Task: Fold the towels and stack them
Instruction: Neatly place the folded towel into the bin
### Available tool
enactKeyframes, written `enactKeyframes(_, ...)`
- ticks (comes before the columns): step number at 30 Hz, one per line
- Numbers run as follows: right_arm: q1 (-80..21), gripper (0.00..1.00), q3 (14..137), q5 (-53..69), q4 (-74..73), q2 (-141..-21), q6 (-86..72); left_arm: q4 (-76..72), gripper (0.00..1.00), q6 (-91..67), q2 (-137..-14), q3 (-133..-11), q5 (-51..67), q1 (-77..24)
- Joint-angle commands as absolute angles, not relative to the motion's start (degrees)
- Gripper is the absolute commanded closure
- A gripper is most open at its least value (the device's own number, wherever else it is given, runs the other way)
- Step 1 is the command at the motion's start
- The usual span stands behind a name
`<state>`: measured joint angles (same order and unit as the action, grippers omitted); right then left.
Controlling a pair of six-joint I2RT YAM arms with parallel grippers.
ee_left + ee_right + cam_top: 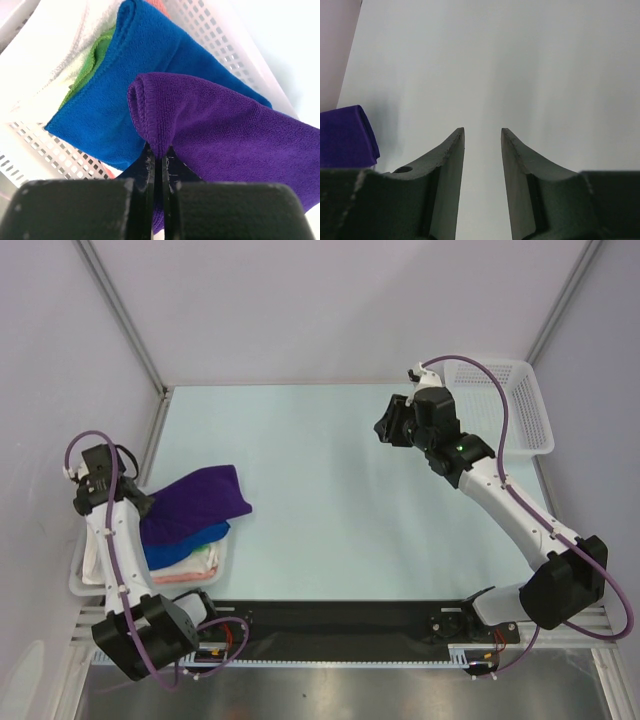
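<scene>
**Top external.** Table (330, 470), pale blue-green top, grey enclosure walls. L side: white mesh basket (90, 575) at table's L edge, holding a stack of towels. Purple towel (195, 502) uppermost, draped over the stack and spilling right past the basket rim onto the table. Blue towel (185, 545) directly under it; below that a white towel (180, 565) w/ a sliver of green towel (212, 555) and a pinkish towel (205, 570) at the stack's near-right corner. Left gripper (140, 502) at the purple towel's L end, fingers hidden by wrist housing in this view. Right gripper (385, 428) hangs over bare table, far right of centre, well apart from the towels. Second white basket (500, 405) at the far-right corner, just beyond the R arm's wrist.

**Left wrist.** Left gripper (158, 165) fingers pressed together, pinching a folded edge of purple towel (225, 135). Blue towel (125, 90) under it, folded, lying in basket (55, 160). Green towel (92, 62) edge peeks out beside the blue; white towel (45, 55) next to that. Pinkish scrap at top edge, prob. another towel, too little visible to be sure.

**Right wrist.** Right gripper (482, 137) fingers spread, nothing between them, only table (520, 65) below. Purple towel (345, 137) corner at L edge of view.
</scene>
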<state>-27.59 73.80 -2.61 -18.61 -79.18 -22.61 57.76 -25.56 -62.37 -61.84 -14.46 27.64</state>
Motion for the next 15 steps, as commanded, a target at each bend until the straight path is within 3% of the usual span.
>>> enactKeyframes(1, -27.9, 0.59, 75.8, -3.0, -17.8, -78.2, -22.1, 54.7, 1.00, -23.8, -62.0, -62.8, -14.8, 29.2)
enactKeyframes(7, -29.2, 0.59, 76.4, -3.2, -17.8, -79.1, -22.0, 52.4, 0.98, -25.0, -63.3, -59.8, -13.0, 32.5)
enactKeyframes(12, -29.4, 0.59, 75.1, -3.6, -17.6, -79.1, -21.7, 49.0, 0.57, -24.3, -61.9, -55.6, -8.7, 33.6)
enactKeyframes(13, -29.4, 0.57, 74.8, -3.4, -17.5, -79.0, -21.7, 48.2, 0.32, -24.3, -60.5, -55.5, -8.2, 33.5)
enactKeyframes(15, -29.4, 0.55, 74.4, -3.4, -17.3, -78.8, -21.4, 47.3, 0.23, -23.6, -58.9, -55.5, -5.8, 33.5)
